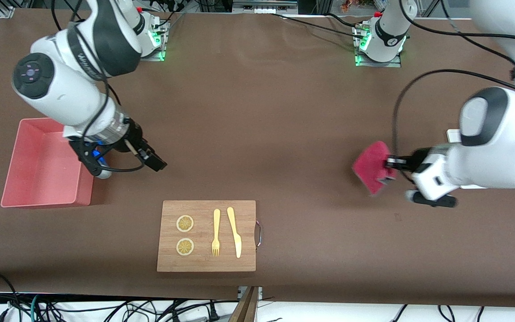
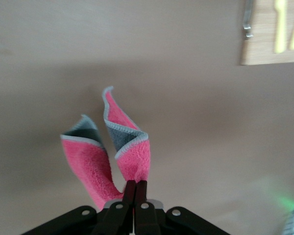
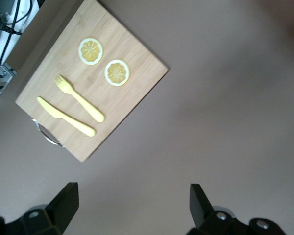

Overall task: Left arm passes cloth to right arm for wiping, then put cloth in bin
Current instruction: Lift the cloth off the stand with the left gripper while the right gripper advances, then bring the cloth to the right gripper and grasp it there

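Observation:
My left gripper (image 1: 390, 162) is shut on the crimson-pink cloth (image 1: 371, 166) and holds it in the air over the bare table at the left arm's end. In the left wrist view the cloth (image 2: 130, 147) hangs folded from the closed fingertips (image 2: 135, 184), showing its grey lining. My right gripper (image 1: 150, 157) is open and empty, above the table beside the salmon-pink bin (image 1: 38, 174). In the right wrist view its fingers (image 3: 68, 198) stand wide apart over bare table. The bin is empty.
A wooden board (image 1: 206, 235) with two lemon slices, a yellow fork and a yellow knife lies nearer to the front camera, mid-table; it also shows in the right wrist view (image 3: 93, 81). A small white tray (image 1: 453, 135) peeks out beside the left arm.

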Controlling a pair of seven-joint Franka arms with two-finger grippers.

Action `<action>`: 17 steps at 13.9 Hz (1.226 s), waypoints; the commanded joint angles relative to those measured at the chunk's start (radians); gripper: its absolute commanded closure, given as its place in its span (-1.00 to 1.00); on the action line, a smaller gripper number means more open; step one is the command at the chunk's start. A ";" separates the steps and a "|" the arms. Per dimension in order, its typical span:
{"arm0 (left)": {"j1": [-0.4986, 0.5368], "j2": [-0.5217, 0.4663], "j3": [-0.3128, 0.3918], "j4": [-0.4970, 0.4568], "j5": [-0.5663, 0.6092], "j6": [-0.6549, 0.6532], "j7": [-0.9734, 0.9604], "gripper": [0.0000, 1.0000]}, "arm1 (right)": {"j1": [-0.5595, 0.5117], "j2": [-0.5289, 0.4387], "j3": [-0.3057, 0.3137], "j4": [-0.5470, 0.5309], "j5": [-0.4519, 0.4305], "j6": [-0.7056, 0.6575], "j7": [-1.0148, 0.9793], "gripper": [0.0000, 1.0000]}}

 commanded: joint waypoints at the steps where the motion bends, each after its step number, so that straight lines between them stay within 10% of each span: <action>1: -0.151 -0.001 0.021 0.092 -0.037 -0.028 -0.328 1.00 | 0.047 0.033 -0.004 0.005 0.032 0.067 0.129 -0.99; 11: -0.322 0.076 0.024 0.163 -0.565 0.253 -0.875 1.00 | 0.105 0.073 -0.004 -0.005 0.213 0.067 0.287 -0.99; 17: -0.314 0.082 0.026 0.163 -0.606 0.253 -0.881 1.00 | 0.118 0.092 -0.004 0.000 0.282 -0.083 0.321 -0.99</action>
